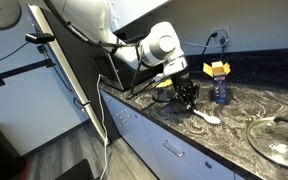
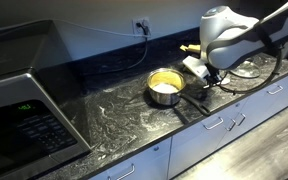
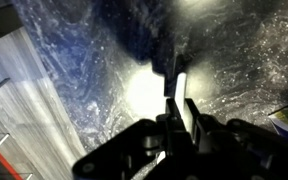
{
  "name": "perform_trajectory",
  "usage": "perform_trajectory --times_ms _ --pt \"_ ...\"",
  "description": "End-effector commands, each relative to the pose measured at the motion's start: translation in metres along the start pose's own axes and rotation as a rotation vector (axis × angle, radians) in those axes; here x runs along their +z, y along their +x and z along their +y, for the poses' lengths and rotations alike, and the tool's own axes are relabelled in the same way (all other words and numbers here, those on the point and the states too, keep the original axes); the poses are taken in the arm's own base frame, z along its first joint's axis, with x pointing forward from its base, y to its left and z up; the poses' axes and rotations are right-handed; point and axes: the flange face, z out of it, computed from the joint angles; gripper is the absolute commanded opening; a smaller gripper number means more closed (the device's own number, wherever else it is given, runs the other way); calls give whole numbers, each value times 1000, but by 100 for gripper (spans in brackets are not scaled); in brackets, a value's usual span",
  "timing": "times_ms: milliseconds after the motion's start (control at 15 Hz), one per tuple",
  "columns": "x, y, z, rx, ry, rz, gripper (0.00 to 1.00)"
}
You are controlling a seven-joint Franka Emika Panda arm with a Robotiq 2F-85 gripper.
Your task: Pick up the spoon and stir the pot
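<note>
Low over the dark marbled counter (image 1: 184,142), the gripper (image 1: 189,98), tips pointing down at the handle end of the spoon (image 1: 210,118). Spoon white and flat on the counter in an exterior view, bowl turned away from the tips. From the wrist view: two dark fingers (image 3: 191,112) drawn close together, a white strip of the spoon's handle in the narrow gap at their ends. Pinching it, not merely straddling it. Just beside the gripper, the pot (image 2: 165,88), upright on the counter, shiny steel wall, yellowish inside, apart from the spoon. Behind the spoon, nearer the wall, a blue box (image 1: 220,93) with a yellow top. Further along the counter, a glass lid (image 1: 280,140) lying flat. Well apart from the pot, at the other end, a microwave (image 2: 24,120).
</note>
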Motion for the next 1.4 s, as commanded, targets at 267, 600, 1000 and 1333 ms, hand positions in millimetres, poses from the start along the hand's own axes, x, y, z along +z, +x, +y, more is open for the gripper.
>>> perform_trajectory --times_ms 267,600,1000,1333 --pt "-112 98 58 21 44 -369 3" --pt "-159 101 96 -78 93 -652 3" --pt "-185 53 113 -121 105 -1014 3" --pt "-203 4 113 -172 123 -1304 3"
